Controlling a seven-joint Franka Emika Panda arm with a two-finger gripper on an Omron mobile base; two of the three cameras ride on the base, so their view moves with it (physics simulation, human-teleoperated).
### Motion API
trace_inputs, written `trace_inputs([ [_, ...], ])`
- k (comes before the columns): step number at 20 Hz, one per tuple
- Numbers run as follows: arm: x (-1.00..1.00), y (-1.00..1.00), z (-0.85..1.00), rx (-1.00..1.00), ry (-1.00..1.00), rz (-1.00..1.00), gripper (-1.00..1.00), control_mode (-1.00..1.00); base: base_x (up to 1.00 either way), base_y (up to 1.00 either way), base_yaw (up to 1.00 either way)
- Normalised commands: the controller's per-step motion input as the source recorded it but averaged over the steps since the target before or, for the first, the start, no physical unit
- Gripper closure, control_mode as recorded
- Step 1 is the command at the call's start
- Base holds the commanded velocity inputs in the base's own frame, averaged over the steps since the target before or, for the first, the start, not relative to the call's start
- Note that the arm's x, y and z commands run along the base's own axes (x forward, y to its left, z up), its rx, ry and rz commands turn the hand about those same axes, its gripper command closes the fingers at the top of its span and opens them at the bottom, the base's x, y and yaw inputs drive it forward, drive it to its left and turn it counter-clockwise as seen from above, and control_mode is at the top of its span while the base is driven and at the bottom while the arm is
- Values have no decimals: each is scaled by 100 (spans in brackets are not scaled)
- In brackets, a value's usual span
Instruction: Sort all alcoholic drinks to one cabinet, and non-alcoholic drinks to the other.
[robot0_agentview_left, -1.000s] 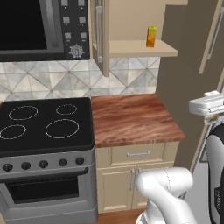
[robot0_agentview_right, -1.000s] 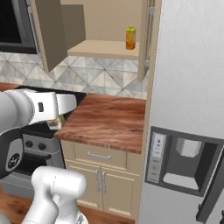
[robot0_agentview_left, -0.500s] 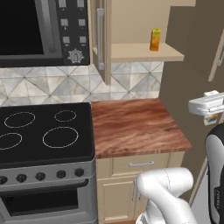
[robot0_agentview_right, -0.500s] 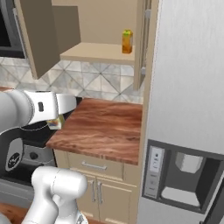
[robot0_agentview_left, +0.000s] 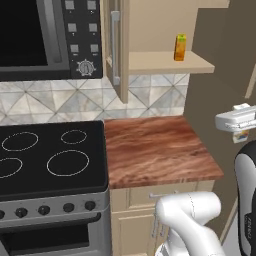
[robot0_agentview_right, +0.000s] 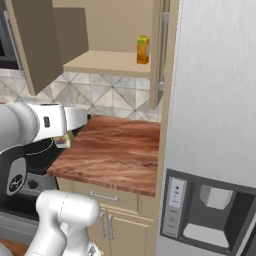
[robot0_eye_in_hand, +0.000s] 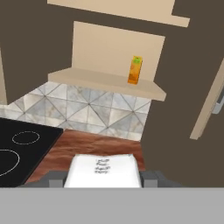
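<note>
My gripper (robot0_eye_in_hand: 103, 177) is shut on the white-cream carton (robot0_eye_in_hand: 103, 168), which lies flat between the two finger tips in the hand view. The hand hangs in the air off the counter's right front corner, with the carton (robot0_agentview_left: 241, 136) just under it in the left base view. From the right base view, the carton (robot0_agentview_right: 63, 142) peeks out below the hand. Ahead and above, the orange-yellow carton (robot0_eye_in_hand: 135, 70) with a green patch stands upright on the pale shelf (robot0_eye_in_hand: 105, 82) of an open tan wall cabinet (robot0_agentview_left: 150, 30). The carton (robot0_agentview_left: 180, 48) sits near the shelf's right end.
A wooden counter (robot0_agentview_left: 155, 150) lies under the cabinet, with a black stove (robot0_agentview_left: 50, 160) to its left and a microwave (robot0_agentview_left: 45, 35) above it. The cabinet doors (robot0_agentview_left: 116, 47) (robot0_agentview_right: 162, 55) stand open. A grey fridge (robot0_agentview_right: 215, 125) borders the counter on the right.
Both base views have shifted: the counter and cabinet now sit closer and the stove has slid left, so the base has moved. The grip on the carton is unchanged.
</note>
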Motion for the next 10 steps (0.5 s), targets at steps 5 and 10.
trace_inputs([
  [5,0,0,0,0,0,0,100,100,30,-8,0],
  [10,0,0,0,0,0,0,100,100,31,-9,0],
])
